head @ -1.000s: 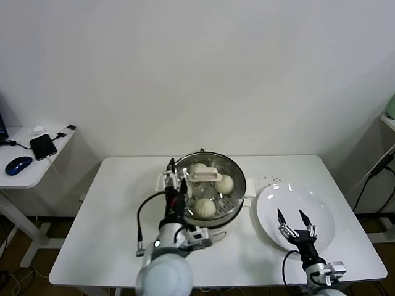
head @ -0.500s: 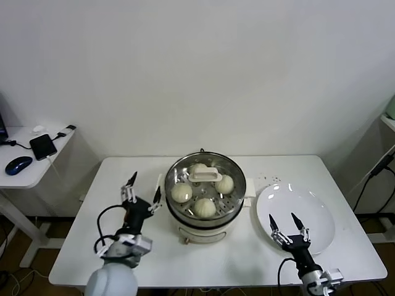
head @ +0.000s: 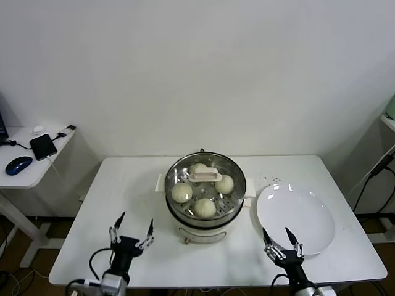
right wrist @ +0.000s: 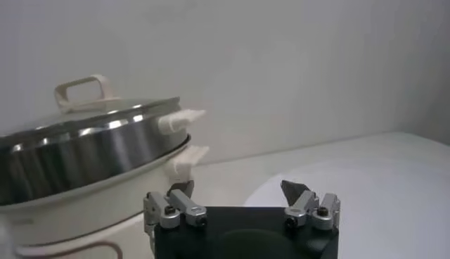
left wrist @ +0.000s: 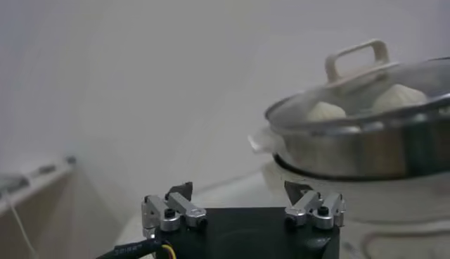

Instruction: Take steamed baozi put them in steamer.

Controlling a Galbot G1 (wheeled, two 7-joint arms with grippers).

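The head camera looked down from high on the surface [head: 123, 185]; both wrist cameras sat low, facing the steamer [head: 205, 196] sideways from opposite sides.

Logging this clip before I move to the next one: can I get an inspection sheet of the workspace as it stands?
Surface: white table, mostly bare.
Job's things: four steamed baozi sit inside the steamer; glass lid is on it.
Clutter: white plate beside the steamer, nothing on it.
Grippers: left gripper open, at the table's near edge, holding nothing; right gripper open, at the plate's near rim, holding nothing.
Cables: black cable on the left arm.
Surroundings: side table with a phone and mouse; white wall behind.
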